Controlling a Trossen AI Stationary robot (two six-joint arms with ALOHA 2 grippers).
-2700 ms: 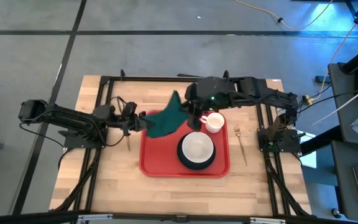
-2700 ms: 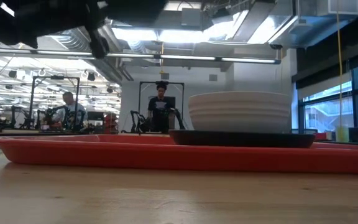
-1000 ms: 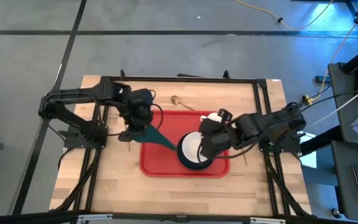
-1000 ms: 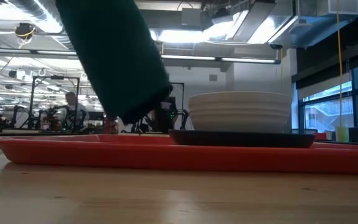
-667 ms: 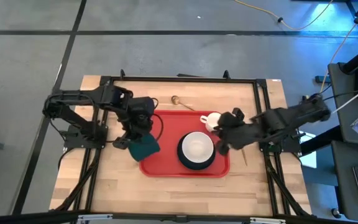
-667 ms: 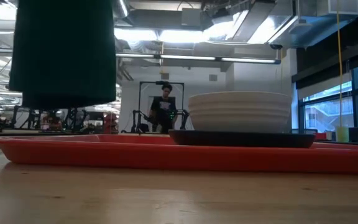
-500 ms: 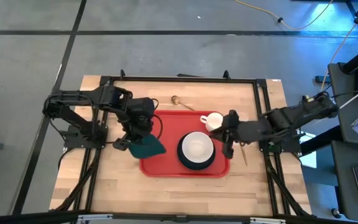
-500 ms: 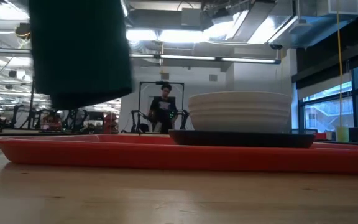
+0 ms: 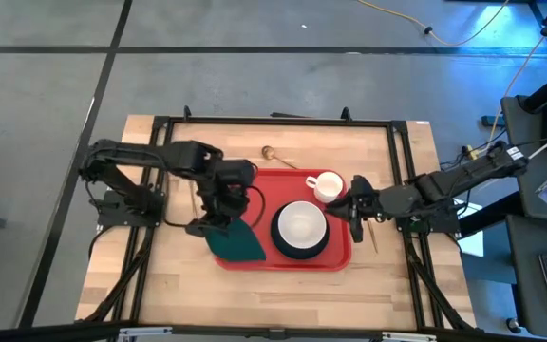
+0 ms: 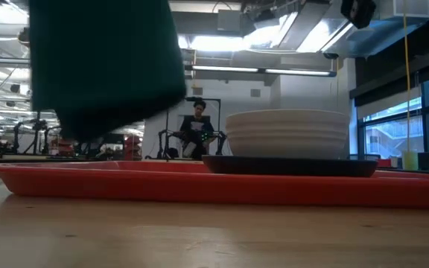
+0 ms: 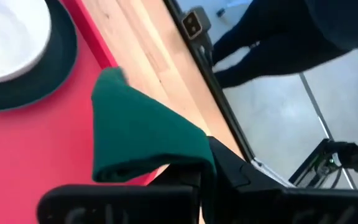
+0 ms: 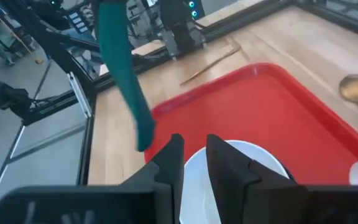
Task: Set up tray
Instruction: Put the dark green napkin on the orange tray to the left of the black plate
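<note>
The red tray (image 9: 254, 195) lies mid-table and holds a white bowl (image 9: 300, 226) on a dark plate (image 9: 283, 249) and a white cup (image 9: 328, 185). My left gripper (image 9: 218, 211) is above the tray's left near part, shut on a dark green cloth (image 9: 239, 243). The cloth hangs over the tray in the low view (image 10: 103, 67). My right gripper (image 9: 354, 211) hovers at the tray's right edge beside the cup. Its fingers are a narrow gap apart (image 12: 195, 158) and hold nothing. My left gripper pinches the cloth's upper end (image 11: 188, 155) between its two fingers, coming from above. The fingers hide the exact spot and whether it is an edge or a fold. The cloth hangs slack below them, folded over itself. In the low view its lower edge (image 10: 95, 134) shows above the tray.
A gold spoon (image 9: 272, 154) lies on the table beyond the tray's far edge. A gold fork (image 9: 372, 233) lies right of the tray and a gold knife (image 9: 196, 195) left of it. The black frame rails (image 9: 160, 122) run round the tabletop.
My left gripper has carried the cloth toward the table's near edge and a little right, over the tray's near left part. The cloth, earlier stretched toward the bowl, now hangs below it. My right gripper has drawn back from above the bowl toward the table's right edge.
</note>
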